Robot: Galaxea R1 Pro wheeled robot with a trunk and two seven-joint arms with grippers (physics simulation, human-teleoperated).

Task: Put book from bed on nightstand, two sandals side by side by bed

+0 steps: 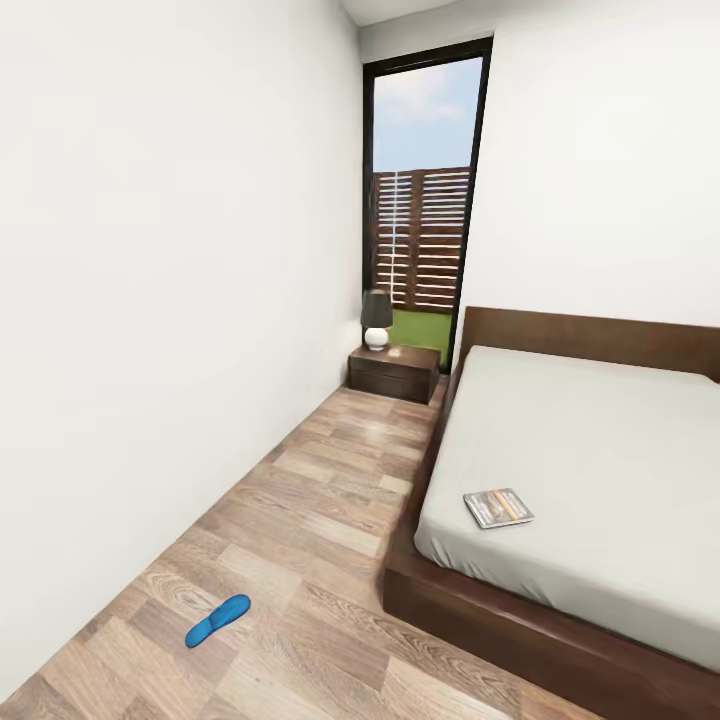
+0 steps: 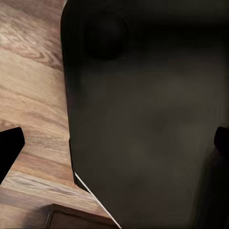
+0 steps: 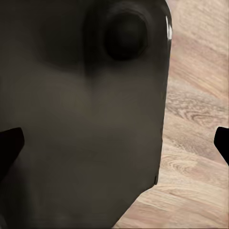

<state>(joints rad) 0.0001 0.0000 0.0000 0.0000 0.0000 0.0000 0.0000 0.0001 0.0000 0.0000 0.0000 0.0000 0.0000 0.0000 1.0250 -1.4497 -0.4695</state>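
Left fingers (image 2: pixel 9 150) apart, empty

We can read no text, label, brand, number or sign anywhere. The book (image 1: pixel 498 507) lying on the bed (image 1: pixel 600 470) shows an orange band and pale marks on its cover, but we find them too small and blurred to make out as letters.

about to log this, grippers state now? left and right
left gripper: open, fingertips spread wide, holding nothing
right gripper: open, fingertips spread wide, holding nothing
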